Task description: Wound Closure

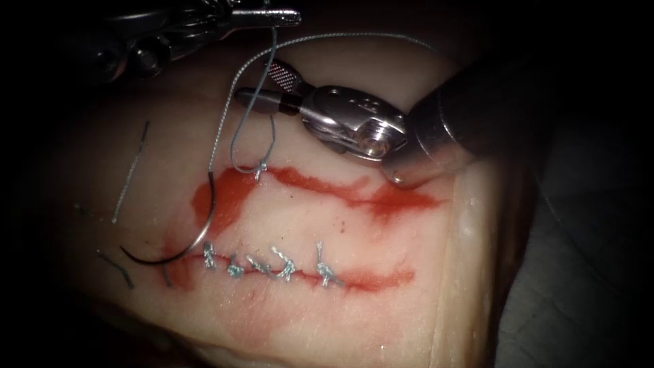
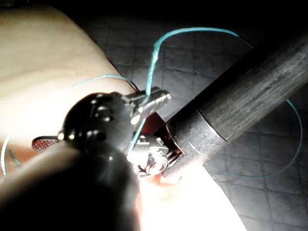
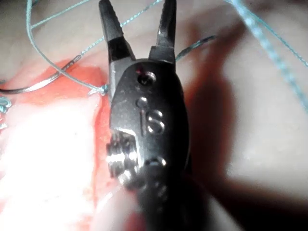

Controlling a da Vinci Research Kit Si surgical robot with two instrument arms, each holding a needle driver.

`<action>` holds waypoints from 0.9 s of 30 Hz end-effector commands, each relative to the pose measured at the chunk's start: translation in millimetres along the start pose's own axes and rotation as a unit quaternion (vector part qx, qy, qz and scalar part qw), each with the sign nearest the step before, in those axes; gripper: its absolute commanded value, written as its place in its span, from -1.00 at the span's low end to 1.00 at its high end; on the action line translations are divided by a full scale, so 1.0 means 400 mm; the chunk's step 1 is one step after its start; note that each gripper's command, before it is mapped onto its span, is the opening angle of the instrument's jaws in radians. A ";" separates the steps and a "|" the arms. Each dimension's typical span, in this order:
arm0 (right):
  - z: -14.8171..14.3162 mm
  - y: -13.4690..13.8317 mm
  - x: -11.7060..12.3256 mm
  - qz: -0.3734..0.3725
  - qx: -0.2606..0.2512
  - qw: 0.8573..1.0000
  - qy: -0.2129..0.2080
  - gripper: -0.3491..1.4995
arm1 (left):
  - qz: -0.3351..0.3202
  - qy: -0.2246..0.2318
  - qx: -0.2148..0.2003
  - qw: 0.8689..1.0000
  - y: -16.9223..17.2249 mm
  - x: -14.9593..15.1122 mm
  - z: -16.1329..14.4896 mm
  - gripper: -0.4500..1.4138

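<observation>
My left tool is at the top, above the tissue, jaws shut on the thread, which hangs down from them; its jaws grip the same teal strand. My right tool comes in from the right, jaws open, and the thread runs past its lower jaw down to a knot on the upper cut. Its open jaws hold nothing. The curved needle lies loose on the tissue left of the cuts, held by neither tool.
The lower cut carries several tied knots. Red fluid spreads around the left end of the upper cut. Cut ends of thread lie on the tissue at the far left. A long thread loop arcs over the right shaft.
</observation>
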 end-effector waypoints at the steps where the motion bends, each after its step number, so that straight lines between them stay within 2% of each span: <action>1: 0.0041 0.0030 0.0013 0.002 -0.019 1.000 -0.007 -0.58 | 0.006 0.000 -0.001 1.000 0.0035 0.0001 0.0010 -1.00; 2: 0.0044 0.0040 0.0013 0.020 -0.027 0.999 -0.012 -0.62 | 0.014 -0.001 -0.008 1.000 0.0043 0.0006 0.0008 -1.00; 4: 0.0048 0.0079 0.0011 0.084 -0.063 0.994 -0.042 -0.94 | 0.068 0.002 -0.060 0.996 0.0095 0.0054 -0.0011 -1.00; 5: 0.0047 0.0085 0.0008 0.096 -0.073 0.991 -0.051 -1.00 | 0.075 0.013 -0.064 0.995 0.0111 0.0077 -0.0019 -1.00; 7: 0.0045 0.0100 -0.0007 0.135 -0.110 0.981 -0.082 -1.00 | 0.093 0.044 -0.072 0.992 0.0152 0.0142 -0.0043 -1.00; 9: 0.0044 0.0102 -0.0011 0.139 -0.119 0.979 -0.088 -1.00 | 0.099 0.049 -0.077 0.991 0.0164 0.0161 -0.0050 -1.00; 10: 0.0041 0.0108 -0.0014 0.144 -0.141 0.974 -0.103 -1.00 | 0.111 0.058 -0.084 0.989 0.0189 0.0202 -0.0067 -1.00; 12: 0.0039 0.0111 -0.0014 0.145 -0.155 0.971 -0.111 -1.00 | 0.116 0.058 -0.088 0.988 0.0199 0.0215 -0.0074 -1.00; 13: 0.0036 0.0111 -0.0014 0.148 -0.159 0.967 -0.131 -1.00 | 0.106 0.058 -0.093 0.988 0.0215 0.0238 -0.0090 -1.00; 15: 0.0029 0.0108 -0.0011 0.159 -0.132 0.966 -0.154 -1.00 | 0.092 0.054 -0.107 0.988 0.0221 0.0257 -0.0110 -1.00; 21: 0.0008 0.0091 -0.0012 0.173 -0.081 0.967 -0.168 -1.00 | 0.071 0.053 -0.138 0.987 0.0200 0.0290 -0.0151 -1.00; 22: 0.0003 0.0089 -0.0012 0.179 -0.058 0.967 -0.175 -1.00 | 0.072 0.054 -0.143 0.986 0.0196 0.0296 -0.0158 -1.00; 24: -0.0003 0.0085 -0.0014 0.194 0.044 0.961 -0.193 -1.00 | 0.068 0.052 -0.156 0.984 0.0181 0.0320 -0.0175 -1.00; 27: -0.0009 0.0078 -0.0013 0.188 0.101 0.962 -0.171 -0.96 | 0.071 0.053 -0.165 0.982 0.0170 0.0336 -0.0186 -1.00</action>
